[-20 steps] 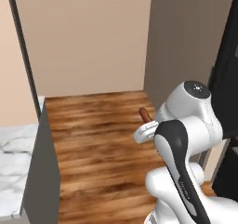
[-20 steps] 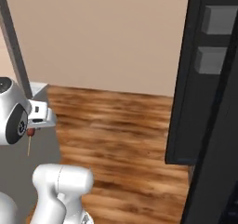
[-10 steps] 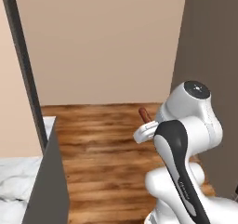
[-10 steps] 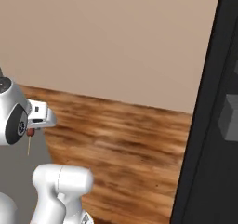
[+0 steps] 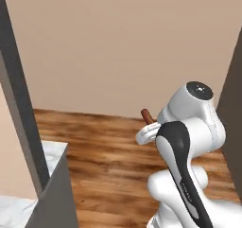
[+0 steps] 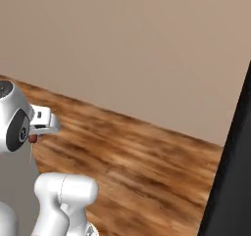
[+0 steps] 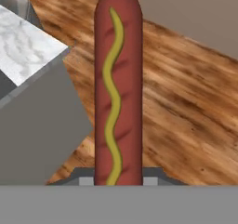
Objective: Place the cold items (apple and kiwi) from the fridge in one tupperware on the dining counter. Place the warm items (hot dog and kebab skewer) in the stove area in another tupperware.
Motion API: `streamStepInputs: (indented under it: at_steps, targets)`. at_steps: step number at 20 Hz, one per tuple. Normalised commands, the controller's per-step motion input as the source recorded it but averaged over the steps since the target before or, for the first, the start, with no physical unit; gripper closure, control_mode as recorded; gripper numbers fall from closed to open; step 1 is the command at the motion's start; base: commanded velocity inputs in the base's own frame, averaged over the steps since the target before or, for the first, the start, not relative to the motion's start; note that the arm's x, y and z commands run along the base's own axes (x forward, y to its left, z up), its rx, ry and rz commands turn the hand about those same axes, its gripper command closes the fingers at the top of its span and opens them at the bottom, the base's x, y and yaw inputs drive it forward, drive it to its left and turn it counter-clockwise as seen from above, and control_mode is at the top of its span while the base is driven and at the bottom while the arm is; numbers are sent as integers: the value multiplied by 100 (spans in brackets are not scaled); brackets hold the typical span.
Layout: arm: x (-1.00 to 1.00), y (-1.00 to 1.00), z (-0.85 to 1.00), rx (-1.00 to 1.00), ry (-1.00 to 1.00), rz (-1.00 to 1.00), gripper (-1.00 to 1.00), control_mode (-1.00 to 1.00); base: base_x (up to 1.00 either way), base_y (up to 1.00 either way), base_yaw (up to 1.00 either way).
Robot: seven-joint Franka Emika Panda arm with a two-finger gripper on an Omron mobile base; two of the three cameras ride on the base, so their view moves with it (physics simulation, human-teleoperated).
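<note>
**Hot dog held over wooden floor, beside a marble-topped worktop**

The tool [image 7: 118, 181] is closed on the lower end of the hot dog [image 7: 118, 88], its two dark tips pressed against either side of the sausage. In the hand view the hot dog stands straight up from the grip, red-brown with a wavy yellow line of mustard running its length. In the left base view its tip [image 5: 146, 115] pokes out just above the white wrist of the arm [image 5: 182, 142]; in the right base view a small dark red bit [image 6: 33, 138] shows under the wrist.

Beneath the held hot dog lies a wooden floor [image 5: 108, 156] of warm brown planks, which runs back to a plain beige wall [image 5: 123, 47]. At the left a worktop [image 5: 52, 153] with a white marbled top and grey sides juts in, with a dark grey upright panel [image 5: 19, 99] rising beside it. The hand view shows the same marbled corner [image 7: 23, 46] and grey side. A black panel [image 6: 230, 181] stands along the right edge of the right base view.
</note>
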Motion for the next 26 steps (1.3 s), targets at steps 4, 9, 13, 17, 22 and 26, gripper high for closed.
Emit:
streamStepInputs:
  at_steps: [4, 9, 13, 17, 22, 26]
  targets:
    - [0, 0, 0, 0, 0, 0, 100, 100, 100, -39, 44]
    - [0, 0, 0, 0, 0, 0, 100, 100, 100, -40, 45]
    - [0, 0, 0, 0, 0, 0, 100, 100, 100, -38, 46]
    - [0, 0, 0, 0, 0, 0, 100, 100, 100, -39, 47]
    - [0, 0, 0, 0, 0, 0, 100, 100, 100, -39, 49]
    - [0, 0, 0, 0, 0, 0, 100, 100, 100, -38, 48]
